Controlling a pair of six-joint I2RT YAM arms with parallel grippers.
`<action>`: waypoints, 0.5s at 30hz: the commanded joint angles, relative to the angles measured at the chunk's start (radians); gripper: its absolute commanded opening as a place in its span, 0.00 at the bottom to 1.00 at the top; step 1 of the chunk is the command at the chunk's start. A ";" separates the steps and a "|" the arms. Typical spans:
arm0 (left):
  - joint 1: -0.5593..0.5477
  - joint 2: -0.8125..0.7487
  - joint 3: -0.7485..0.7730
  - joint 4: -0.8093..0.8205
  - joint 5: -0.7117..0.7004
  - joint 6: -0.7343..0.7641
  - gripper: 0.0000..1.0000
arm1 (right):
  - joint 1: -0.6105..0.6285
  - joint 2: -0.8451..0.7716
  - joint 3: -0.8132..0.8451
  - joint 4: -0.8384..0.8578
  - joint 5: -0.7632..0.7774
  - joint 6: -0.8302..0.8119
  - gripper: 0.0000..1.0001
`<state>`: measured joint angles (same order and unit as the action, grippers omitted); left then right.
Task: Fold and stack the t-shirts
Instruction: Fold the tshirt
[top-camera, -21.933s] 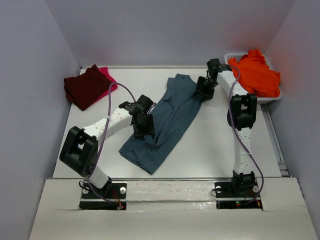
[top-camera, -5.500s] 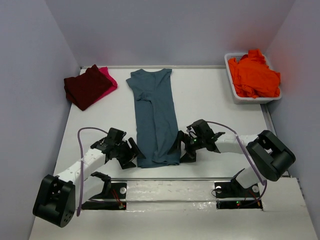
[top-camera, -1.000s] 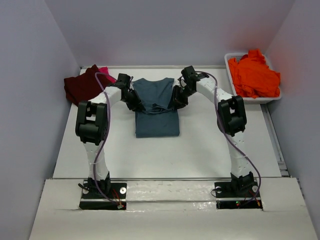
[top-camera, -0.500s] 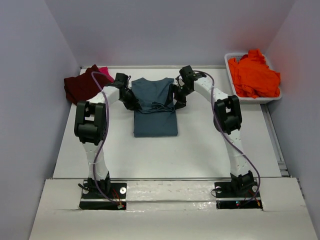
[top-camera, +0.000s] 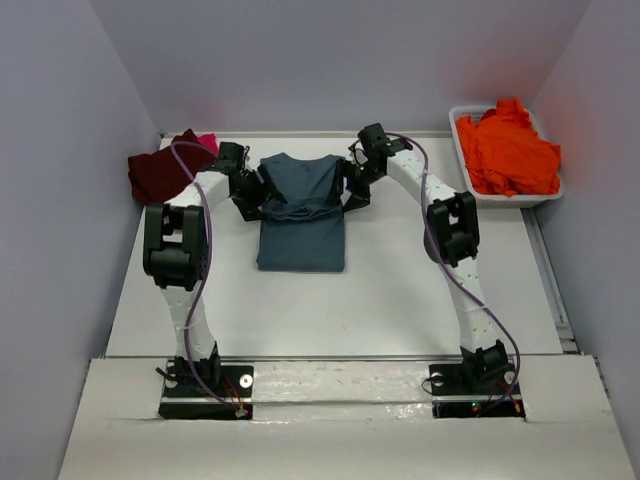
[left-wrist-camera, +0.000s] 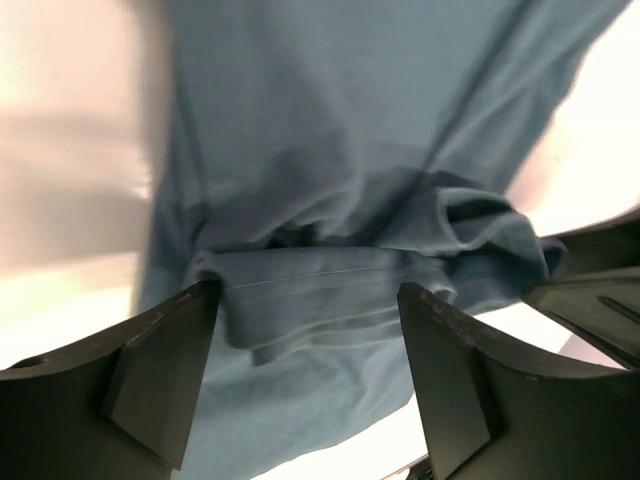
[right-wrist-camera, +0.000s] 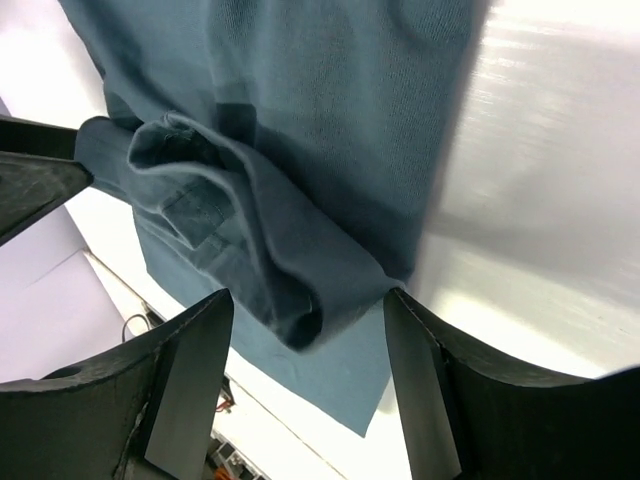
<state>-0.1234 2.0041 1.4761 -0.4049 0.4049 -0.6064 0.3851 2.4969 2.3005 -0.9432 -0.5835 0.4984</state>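
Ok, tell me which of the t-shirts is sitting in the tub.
The orange t-shirt, heaped in the white tub at far right. The teal-blue t-shirt lies folded mid-table; the maroon t-shirt sits on the pink t-shirt at far left.

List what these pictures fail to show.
Top view: pink t-shirt mostly buried under the maroon t-shirt.
Top view: orange t-shirt heap hides the white tub's inside; count unclear.
Wrist views: teal t-shirt cut off by frame edges, its far part blurred.

Slate teal-blue t-shirt (top-camera: 302, 215); dark maroon t-shirt (top-camera: 155, 176); bright pink t-shirt (top-camera: 205, 140); vivid orange t-shirt (top-camera: 510, 150); white tub (top-camera: 506, 201)
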 joint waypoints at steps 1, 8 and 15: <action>-0.002 -0.093 0.027 0.092 0.074 0.019 0.85 | -0.009 -0.041 0.043 -0.025 0.004 -0.031 0.69; -0.022 -0.179 0.052 0.046 0.069 0.059 0.85 | -0.009 -0.157 -0.030 -0.048 0.056 -0.054 0.72; -0.068 -0.258 -0.013 -0.041 0.075 0.094 0.85 | -0.009 -0.305 -0.176 0.006 0.024 -0.017 0.71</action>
<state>-0.1589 1.8282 1.4796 -0.3885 0.4641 -0.5591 0.3798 2.3089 2.1654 -0.9745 -0.5423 0.4690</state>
